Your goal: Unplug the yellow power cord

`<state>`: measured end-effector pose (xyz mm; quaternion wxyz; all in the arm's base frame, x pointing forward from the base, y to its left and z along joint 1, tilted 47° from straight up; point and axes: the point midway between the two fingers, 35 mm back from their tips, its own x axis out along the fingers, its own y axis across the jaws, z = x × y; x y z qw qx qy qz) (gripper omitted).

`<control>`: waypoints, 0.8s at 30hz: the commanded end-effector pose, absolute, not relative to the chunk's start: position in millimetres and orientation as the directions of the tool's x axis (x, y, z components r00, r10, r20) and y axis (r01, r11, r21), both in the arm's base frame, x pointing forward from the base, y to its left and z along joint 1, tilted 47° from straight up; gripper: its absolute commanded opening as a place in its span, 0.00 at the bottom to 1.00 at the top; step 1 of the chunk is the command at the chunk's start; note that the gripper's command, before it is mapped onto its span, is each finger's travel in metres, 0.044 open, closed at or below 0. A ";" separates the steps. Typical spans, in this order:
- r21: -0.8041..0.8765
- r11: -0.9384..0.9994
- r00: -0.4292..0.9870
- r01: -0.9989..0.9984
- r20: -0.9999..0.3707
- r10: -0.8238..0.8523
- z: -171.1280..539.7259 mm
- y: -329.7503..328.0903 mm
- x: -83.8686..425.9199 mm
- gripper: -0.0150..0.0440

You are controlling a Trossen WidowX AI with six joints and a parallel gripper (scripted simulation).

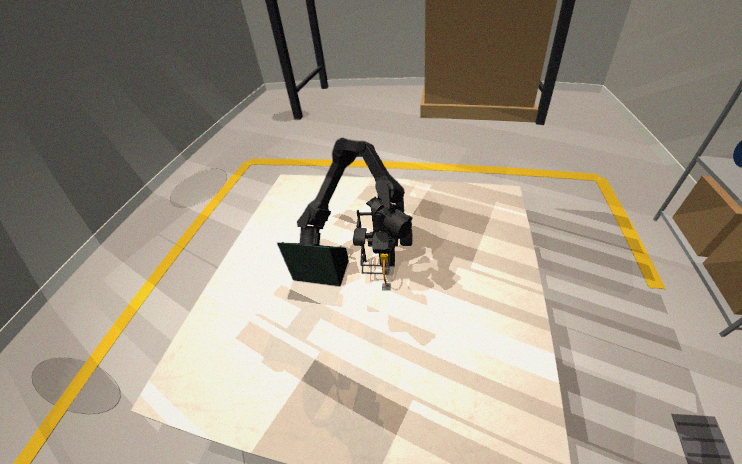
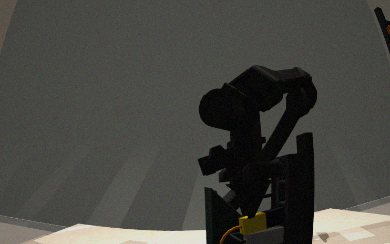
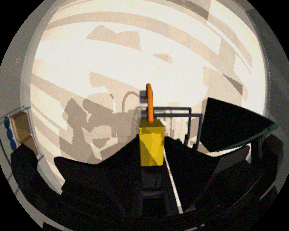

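The arm (image 1: 362, 172) arches up from its base and bends down over the pale surface (image 1: 449, 322), with the tool (image 2: 250, 213) pointing straight down. The tool is closed on the yellow plug (image 2: 252, 223), gripping it from above; in the wrist view the plug (image 3: 151, 143) sits directly between the two dark fingers.

In the exterior view the plug rests on top of the grey power strip (image 2: 264, 234), touching it, so it appears seated in its socket, though the contact line is too dark to confirm. The orange-yellow cord (image 2: 228, 232) leaves the plug's left side and curves downward out of frame. In the wrist view the cord (image 3: 149, 102) shows only as a short orange stub at the top of the plug.

From the top view the plug (image 1: 383, 260) shows only as a small yellow patch below the wrist, with a small grey block (image 1: 386, 286) on the surface just in front of it. A dark green panel (image 1: 313, 262) stands tilted beside the arm's base, to the left of the tool. A thin black frame (image 1: 369, 253) stands between the panel and the plug.
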<state>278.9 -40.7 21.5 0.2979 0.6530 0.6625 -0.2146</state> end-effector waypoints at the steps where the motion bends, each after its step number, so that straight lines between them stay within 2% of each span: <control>1: 0.109 0.054 0.036 0.993 -0.689 0.724 13.2 -51.2 281.4 0.25; 20: 0.110 0.052 0.038 0.993 -0.690 0.723 -6.7 -74.1 285.7 0.25; 24: 0.110 0.049 0.040 0.993 -0.686 0.727 -1.8 -63.3 285.5 0.43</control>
